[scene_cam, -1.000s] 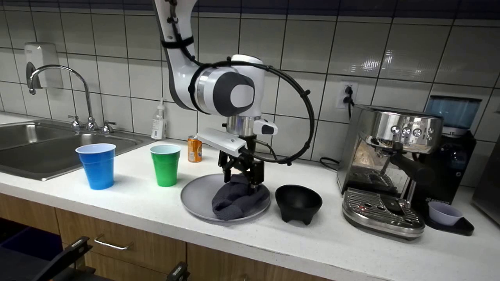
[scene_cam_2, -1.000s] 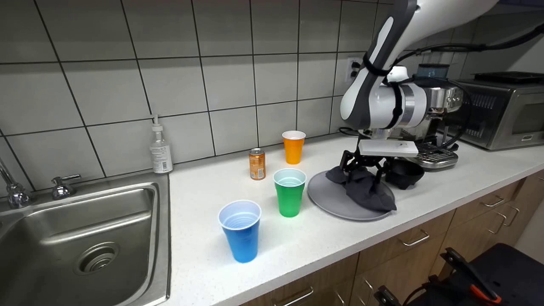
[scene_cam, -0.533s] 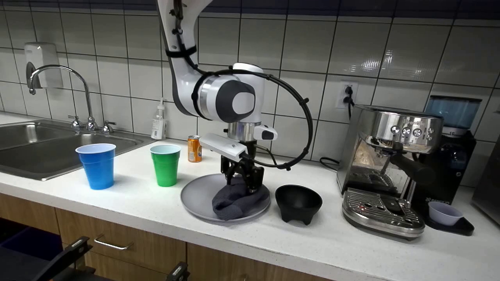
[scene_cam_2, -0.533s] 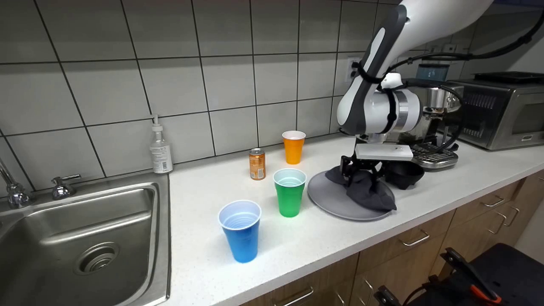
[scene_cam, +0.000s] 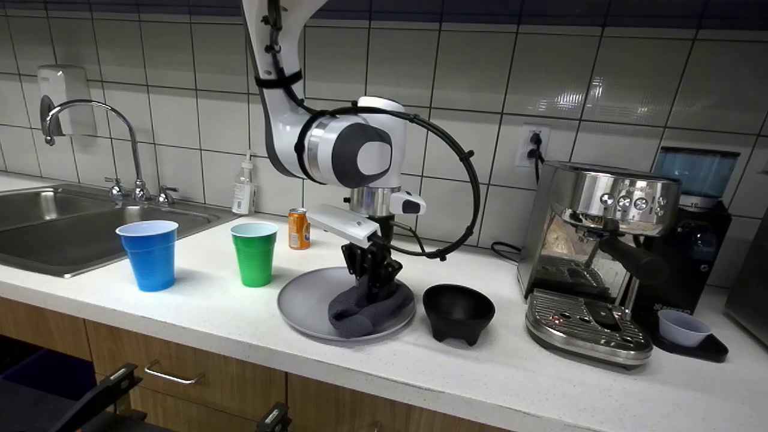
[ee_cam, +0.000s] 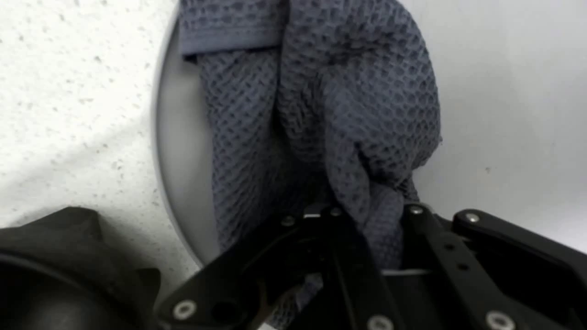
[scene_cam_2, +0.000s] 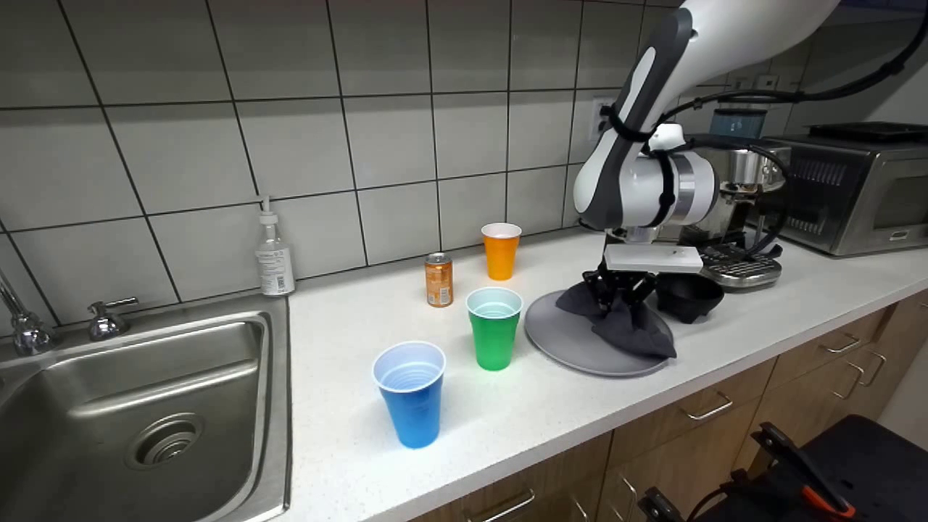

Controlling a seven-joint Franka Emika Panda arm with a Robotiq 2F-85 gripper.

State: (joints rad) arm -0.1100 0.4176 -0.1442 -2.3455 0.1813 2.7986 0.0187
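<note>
A tiled wall [scene_cam_2: 290, 145] backs the white worktop [scene_cam: 480, 372], where my arm [scene_cam: 342, 147] leans down at the middle. A steel sink [scene_cam_2: 275, 406] takes the left end; a microwave [scene_cam_2: 855, 196] and an espresso machine [scene_cam: 600, 198] stand on the right. Below the arm lies a grey plate [scene_cam: 306, 300], with a dark grey cloth [scene_cam: 357, 315] bunched on its right half. My jaws, set close together, grip a raised fold of it, though with the tips sunk in fabric I can't fairly judge how deep. A black footed bowl [scene_cam: 459, 312] sits just right of the plate. On the left, a blue cup [scene_cam_2: 413, 406] stands near, a green cup [scene_cam_2: 494, 337] closer to the plate; an orange cup [scene_cam_2: 501, 254] and, left of it, a drinks can [scene_cam_2: 438, 279] stand far back.
</note>
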